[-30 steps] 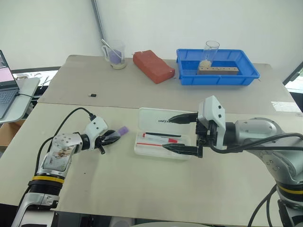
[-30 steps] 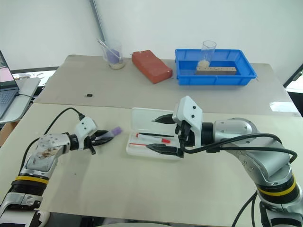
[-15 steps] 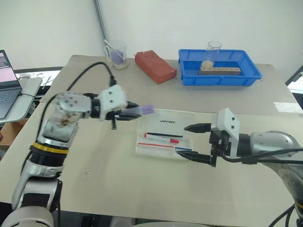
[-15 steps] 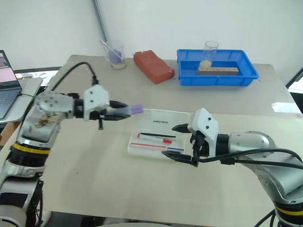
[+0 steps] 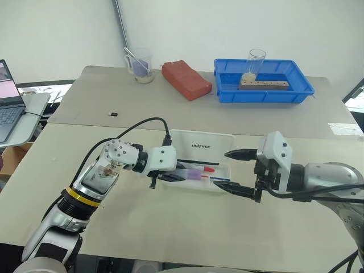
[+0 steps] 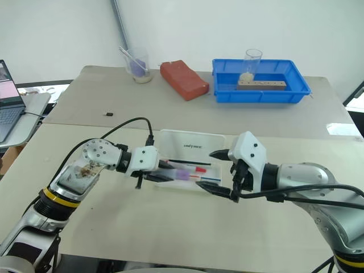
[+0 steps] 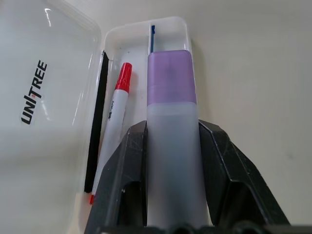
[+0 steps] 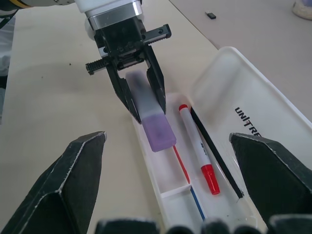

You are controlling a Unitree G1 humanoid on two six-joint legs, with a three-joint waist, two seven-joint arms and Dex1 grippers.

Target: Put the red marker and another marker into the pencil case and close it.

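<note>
Left gripper (image 8: 141, 100) clamped on lavender marker (image 7: 171, 126), purple cap leading, poised just above open pencil case (image 5: 173, 181), long axis parallel to red marker (image 7: 116, 114) already lying inside. Right gripper (image 5: 239, 170) spread wide and empty beside the case's far end, nearer for closing the lid.

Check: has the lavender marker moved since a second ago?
Yes. The left gripper carried the lavender marker rightward from the bare table to over the pencil case, beside the red marker.
</note>
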